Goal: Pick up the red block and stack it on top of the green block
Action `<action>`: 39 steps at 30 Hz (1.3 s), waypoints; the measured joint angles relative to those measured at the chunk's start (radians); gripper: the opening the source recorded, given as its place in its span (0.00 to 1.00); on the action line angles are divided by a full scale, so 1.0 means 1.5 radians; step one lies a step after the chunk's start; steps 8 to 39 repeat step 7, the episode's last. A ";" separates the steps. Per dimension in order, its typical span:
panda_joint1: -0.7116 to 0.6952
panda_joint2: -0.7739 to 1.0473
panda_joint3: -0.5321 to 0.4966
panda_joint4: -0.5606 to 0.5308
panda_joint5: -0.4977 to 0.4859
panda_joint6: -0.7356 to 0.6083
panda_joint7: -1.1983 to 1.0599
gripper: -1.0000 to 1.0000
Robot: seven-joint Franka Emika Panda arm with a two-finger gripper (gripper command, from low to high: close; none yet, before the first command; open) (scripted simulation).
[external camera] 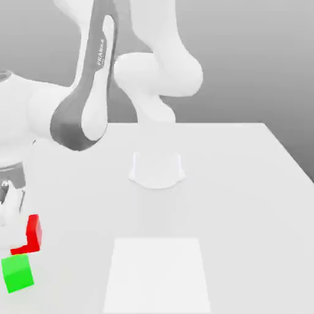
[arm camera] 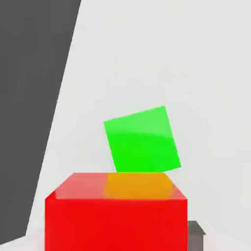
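Observation:
The red block (external camera: 34, 235) is at the exterior view's lower left, partly covered by my gripper (external camera: 13, 222), which comes down over it from above. In the hand view the red block (arm camera: 116, 215) sits right under the camera, with a dark fingertip (arm camera: 196, 235) against one side, so the gripper is shut on it. The green block (external camera: 16, 273) rests on the table just in front of the red one, nearer the exterior view's lower edge. From the hand, the green block (arm camera: 142, 139) lies just beyond the red block, turned slightly askew.
The arm's white base (external camera: 157, 169) stands at the middle of the white table (external camera: 245, 184). A brighter white square patch (external camera: 157, 273) lies on the table front of centre. In the hand view the table's edge and dark floor (arm camera: 29, 98) run close beside the blocks.

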 joint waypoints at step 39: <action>-0.018 0.084 0.016 0.010 0.032 0.072 -0.023 1.00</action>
